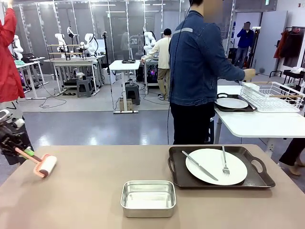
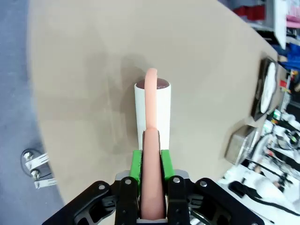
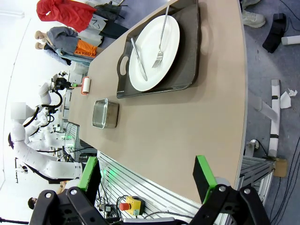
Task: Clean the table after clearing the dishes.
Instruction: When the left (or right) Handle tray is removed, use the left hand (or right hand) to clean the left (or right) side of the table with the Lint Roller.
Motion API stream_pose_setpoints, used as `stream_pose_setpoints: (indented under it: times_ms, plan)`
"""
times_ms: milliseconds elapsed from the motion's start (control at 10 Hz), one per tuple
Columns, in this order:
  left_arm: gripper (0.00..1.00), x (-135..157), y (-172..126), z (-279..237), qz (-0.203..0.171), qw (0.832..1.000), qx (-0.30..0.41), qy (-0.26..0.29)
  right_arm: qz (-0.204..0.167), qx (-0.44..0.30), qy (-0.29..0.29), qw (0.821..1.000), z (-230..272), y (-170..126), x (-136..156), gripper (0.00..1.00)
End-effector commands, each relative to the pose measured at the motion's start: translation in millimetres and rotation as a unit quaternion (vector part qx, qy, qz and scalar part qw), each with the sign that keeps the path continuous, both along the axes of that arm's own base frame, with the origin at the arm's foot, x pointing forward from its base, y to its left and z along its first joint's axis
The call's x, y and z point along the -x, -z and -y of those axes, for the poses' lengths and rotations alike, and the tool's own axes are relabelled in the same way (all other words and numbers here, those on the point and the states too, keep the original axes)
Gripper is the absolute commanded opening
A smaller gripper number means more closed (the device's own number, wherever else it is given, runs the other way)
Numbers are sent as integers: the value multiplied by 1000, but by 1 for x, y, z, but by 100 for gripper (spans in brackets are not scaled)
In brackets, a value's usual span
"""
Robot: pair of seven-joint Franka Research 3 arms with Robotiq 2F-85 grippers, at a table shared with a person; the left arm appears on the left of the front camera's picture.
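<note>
Beige table [image 1: 86,200], pink-handled roller [image 1: 46,166] clamped in left jaws

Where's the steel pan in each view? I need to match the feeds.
Front: pan at bottom centre, left of the tray.
Left wrist: pan near the right edge, below the tray, far right of the roller.
Right wrist: pan left of centre, below-left of the tray.
Shared landmark: the tray with the white plate, next to the pan.
</note>
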State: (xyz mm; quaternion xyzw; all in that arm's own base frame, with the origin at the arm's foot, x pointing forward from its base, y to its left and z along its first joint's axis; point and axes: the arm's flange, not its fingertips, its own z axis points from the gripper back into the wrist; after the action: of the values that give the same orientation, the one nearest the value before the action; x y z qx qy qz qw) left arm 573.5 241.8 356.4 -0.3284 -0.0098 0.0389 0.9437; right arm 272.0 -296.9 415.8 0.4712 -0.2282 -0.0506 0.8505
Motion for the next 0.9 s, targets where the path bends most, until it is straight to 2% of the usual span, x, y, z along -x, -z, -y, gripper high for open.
stream_pose_setpoints:
  times_ms: [0,200,500,700,800]
  plan:
    - [21,34,4,4,-41,996,-85,3,2,-5,0,1000,-1,-4,2,100]
    - [21,50,-39,18,-15,994,-103,13,2,-5,0,1000,-1,-4,2,100]
    - [21,91,-120,69,26,986,-164,25,2,-5,0,1000,-1,-4,2,100]
    - [21,116,-152,91,58,984,-167,21,2,-5,0,1000,-1,-4,2,100]
    - [21,84,-134,68,27,988,-149,41,2,-5,0,1000,-1,-4,2,100]
